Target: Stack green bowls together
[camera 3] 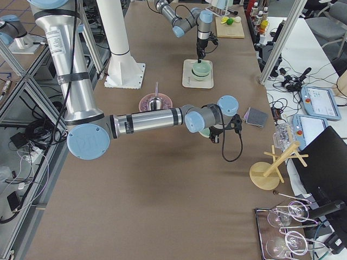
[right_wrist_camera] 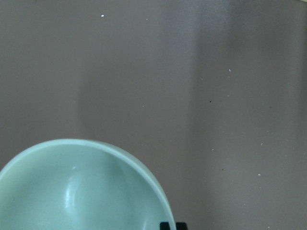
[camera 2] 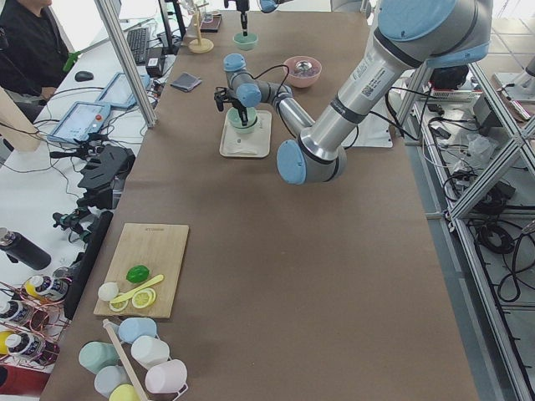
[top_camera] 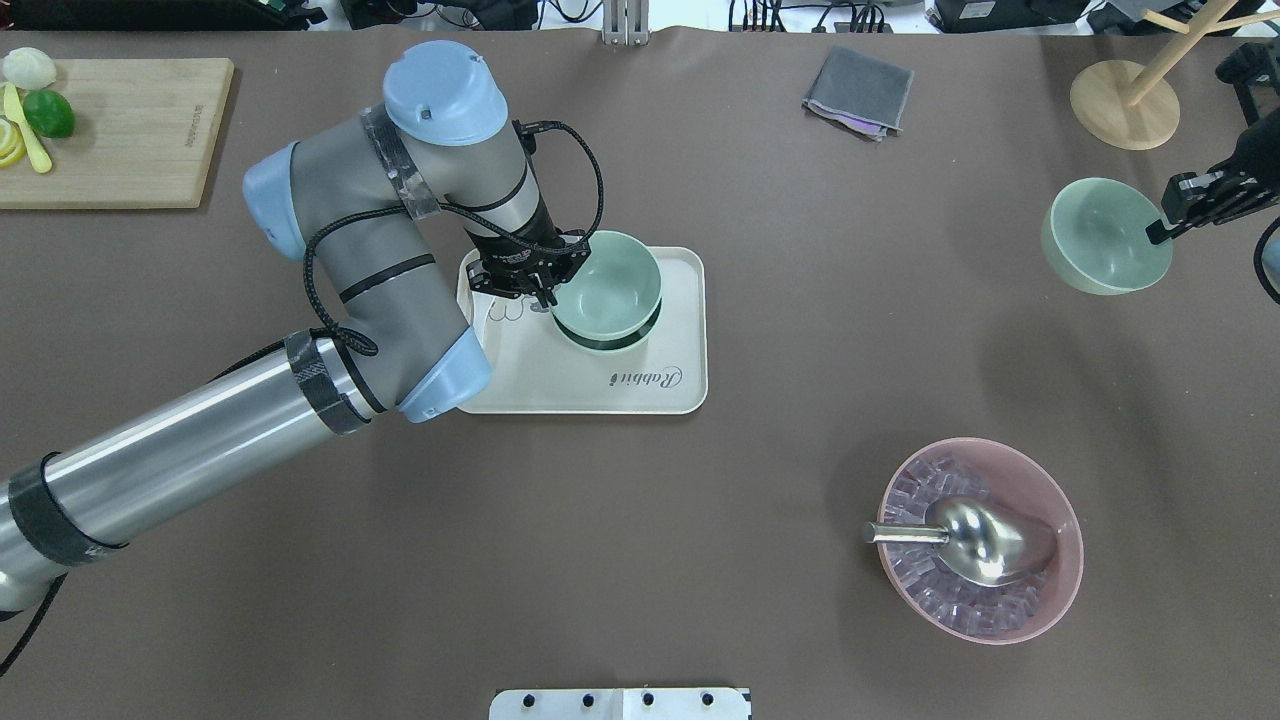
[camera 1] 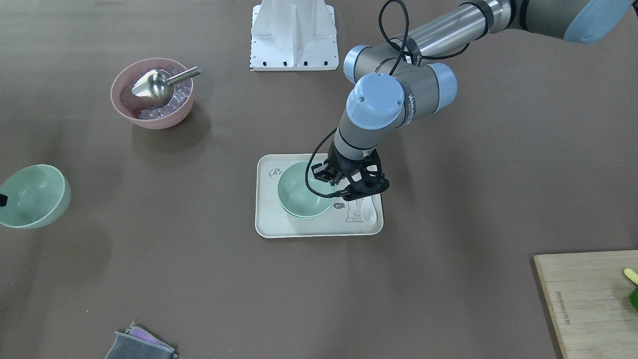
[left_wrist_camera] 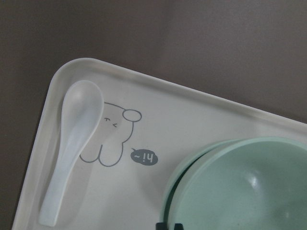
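On the tray, left fingers clamp the rim of the upper green bowl.

We see that the green bowls look like smooth matt plastic, with only a soft shine inside. The tray is smooth and slightly satin, and the white spoon on it is glossy and a little translucent. The tabletop is matt brown. The pink bowl is matt; its scoop is polished metal. The board is bare wood, and the grey cloth is soft fabric.
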{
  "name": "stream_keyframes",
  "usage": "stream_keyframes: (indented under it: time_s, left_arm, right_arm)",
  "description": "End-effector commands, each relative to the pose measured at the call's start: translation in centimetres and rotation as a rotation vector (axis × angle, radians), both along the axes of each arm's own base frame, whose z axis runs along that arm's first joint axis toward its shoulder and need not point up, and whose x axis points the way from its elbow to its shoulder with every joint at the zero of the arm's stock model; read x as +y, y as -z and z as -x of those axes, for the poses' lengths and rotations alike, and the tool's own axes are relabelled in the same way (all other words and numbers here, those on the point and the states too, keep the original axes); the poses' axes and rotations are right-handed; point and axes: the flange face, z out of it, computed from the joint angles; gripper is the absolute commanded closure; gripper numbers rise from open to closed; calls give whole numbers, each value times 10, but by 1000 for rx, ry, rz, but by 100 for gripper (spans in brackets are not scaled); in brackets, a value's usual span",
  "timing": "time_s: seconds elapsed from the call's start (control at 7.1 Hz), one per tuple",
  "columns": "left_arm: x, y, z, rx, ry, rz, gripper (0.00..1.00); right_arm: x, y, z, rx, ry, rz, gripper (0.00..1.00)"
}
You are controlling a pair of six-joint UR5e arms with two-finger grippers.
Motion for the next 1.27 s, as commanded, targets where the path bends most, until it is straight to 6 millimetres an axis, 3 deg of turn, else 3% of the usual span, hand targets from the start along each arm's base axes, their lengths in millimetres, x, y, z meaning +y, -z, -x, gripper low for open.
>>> stream_keyframes:
  time_s: [0.0,1.13]
  left_arm:
    - [-1,-2,-2,0,0,1,100]
    - [0,-4,-7,10,-5,-7,100]
  right_arm:
    - [0,0,0,0,0,0,100]
    - [1,-1,0,1,0,2,100]
